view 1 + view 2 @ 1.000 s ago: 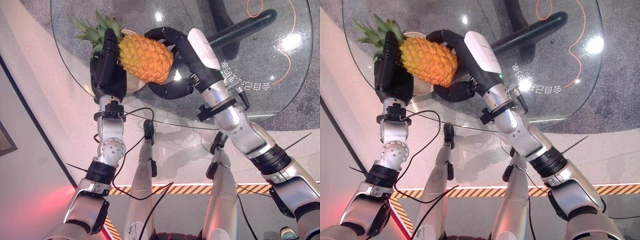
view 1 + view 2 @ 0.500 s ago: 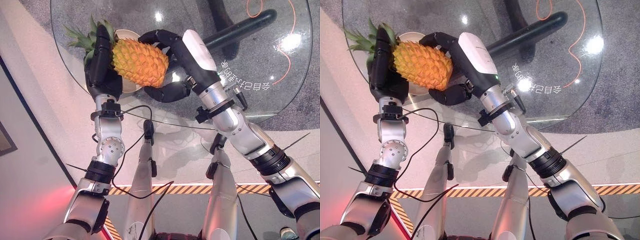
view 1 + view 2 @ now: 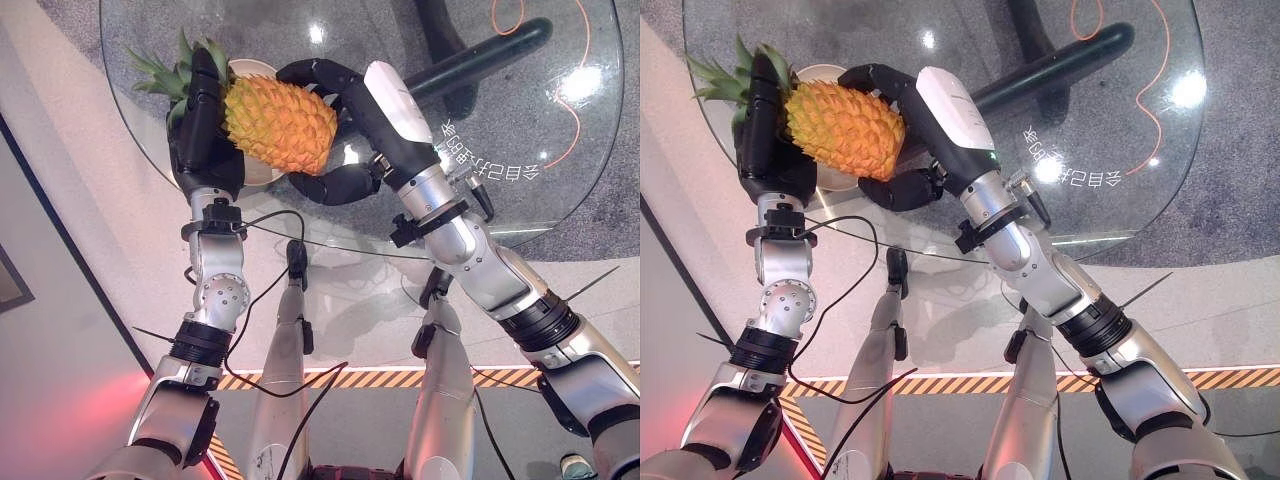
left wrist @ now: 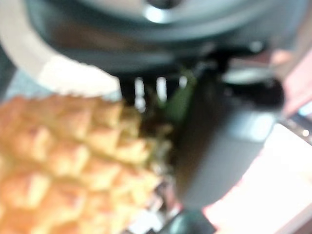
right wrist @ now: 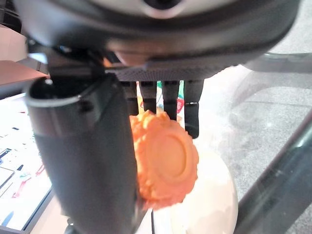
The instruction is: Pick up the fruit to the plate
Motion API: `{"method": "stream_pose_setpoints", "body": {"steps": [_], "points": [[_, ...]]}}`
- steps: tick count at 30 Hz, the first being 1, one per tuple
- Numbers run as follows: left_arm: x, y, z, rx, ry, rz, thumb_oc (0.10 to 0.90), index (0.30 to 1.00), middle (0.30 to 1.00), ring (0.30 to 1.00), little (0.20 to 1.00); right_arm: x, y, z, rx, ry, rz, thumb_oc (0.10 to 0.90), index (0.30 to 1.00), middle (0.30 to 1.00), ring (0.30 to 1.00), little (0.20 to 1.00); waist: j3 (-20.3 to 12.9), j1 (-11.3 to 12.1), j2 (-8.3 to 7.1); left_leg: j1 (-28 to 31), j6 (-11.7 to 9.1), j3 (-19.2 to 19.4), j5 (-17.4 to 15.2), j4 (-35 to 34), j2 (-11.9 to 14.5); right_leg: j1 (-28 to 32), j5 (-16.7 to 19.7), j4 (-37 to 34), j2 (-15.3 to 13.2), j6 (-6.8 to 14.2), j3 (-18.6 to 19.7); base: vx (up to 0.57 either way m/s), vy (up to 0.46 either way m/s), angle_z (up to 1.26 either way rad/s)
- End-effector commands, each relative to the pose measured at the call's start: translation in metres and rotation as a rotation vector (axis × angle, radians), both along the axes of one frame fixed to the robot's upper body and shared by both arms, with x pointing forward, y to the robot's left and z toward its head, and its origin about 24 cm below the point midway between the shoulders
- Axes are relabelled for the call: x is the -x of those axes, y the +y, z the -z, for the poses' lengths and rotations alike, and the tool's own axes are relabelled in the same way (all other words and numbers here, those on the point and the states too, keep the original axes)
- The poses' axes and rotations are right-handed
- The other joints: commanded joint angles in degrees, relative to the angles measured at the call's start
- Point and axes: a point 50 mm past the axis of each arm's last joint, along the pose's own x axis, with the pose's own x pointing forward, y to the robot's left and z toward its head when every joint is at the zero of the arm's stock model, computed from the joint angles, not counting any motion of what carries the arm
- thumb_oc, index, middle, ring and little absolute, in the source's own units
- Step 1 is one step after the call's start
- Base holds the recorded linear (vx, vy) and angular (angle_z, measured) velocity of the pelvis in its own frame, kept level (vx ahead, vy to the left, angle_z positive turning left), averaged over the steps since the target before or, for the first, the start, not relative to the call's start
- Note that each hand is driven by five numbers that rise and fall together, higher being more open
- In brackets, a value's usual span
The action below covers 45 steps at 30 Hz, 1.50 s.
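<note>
Overhead, one pineapple [image 3: 278, 122] held lying sideways above a cream plate [image 3: 258, 165], leafy crown toward the robot's left, flat stem end toward its right. Plate sits on a round glass table [image 3: 520, 200] near the edge closest to the robot; only part of the plate's rim shows past the fruit. Whether the fruit touches the plate cannot be told.

Two hands on the fruit, one each side. Left hand [image 3: 200, 130] stands upright against the crown end, fingers fairly straight along the fruit's side and up among the leaves. Right hand [image 3: 335, 130] wraps the stem end: fingers curled over the far side, thumb [image 3: 340, 185] curled under the near side. Right wrist view shows the stem end [image 5: 165, 163] pinned between thumb and fingers, plate [image 5: 214, 204] below.

Through the glass: a dark table base [image 3: 480, 55] and one orange cable [image 3: 575, 120] on grey floor. Nothing between fruit and plate.
</note>
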Motion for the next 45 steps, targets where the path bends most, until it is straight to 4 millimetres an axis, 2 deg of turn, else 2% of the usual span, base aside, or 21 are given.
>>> {"method": "stream_pose_setpoints", "body": {"steps": [1,10,27,35,45], "points": [[0.033,-0.030,-0.075,-0.098,-0.458,0.061,0.100,0.300,0.300,0.300,0.200,0.032,0.021,-0.051,-0.093,-0.251,-0.165,0.800,0.900,0.900,0.900,0.900,-1.4,0.6,-0.02,1.5,0.4,-0.7,-2.9,2.8,0.6,1.3,3.7,-3.4,-0.9,1.8,-1.6,0.00,0.000,0.00],[0.037,-0.022,-0.078,-0.057,-0.454,-0.041,0.100,0.300,0.300,0.300,0.200,0.032,0.021,-0.051,-0.109,-0.260,-0.158,0.800,0.900,0.900,0.900,0.900,-1.4,0.7,-0.04,1.3,0.3,-0.8,-2.9,2.9,0.6,1.1,3.6,-3.2,-1.0,1.7,-1.6,0.00,0.000,0.00],[0.049,-0.007,-0.090,-0.126,-0.458,-0.389,0.100,0.300,0.300,0.300,0.200,0.032,0.021,-0.055,-0.134,-0.271,-0.147,0.800,0.900,0.900,0.900,0.900,-1.4,1.0,-0.56,1.2,0.2,-1.0,-2.7,2.7,0.7,1.3,3.1,-2.9,-0.6,1.4,-1.7,0.00,0.000,0.00],[0.052,-0.004,-0.094,-0.179,-0.463,-0.484,0.100,0.300,0.300,0.300,0.200,0.034,0.019,-0.057,-0.129,-0.286,-0.153,0.800,0.900,0.900,0.900,0.900,-1.4,1.1,-0.67,0.9,0.1,-1.1,-2.7,2.9,0.8,1.1,3.0,-2.7,-0.5,1.3,-1.7,0.00,0.000,0.00],[0.053,0.004,-0.092,-0.158,-0.426,-0.593,0.100,0.300,0.300,0.300,0.200,0.037,0.013,-0.060,-0.155,-0.303,-0.147,0.800,0.900,0.900,0.900,0.900,-1.4,1.0,-1.20,1.4,-0.1,-1.0,-2.7,2.6,1.1,1.7,2.8,-2.8,-0.2,1.4,-1.8,0.00,0.000,0.00]]}}
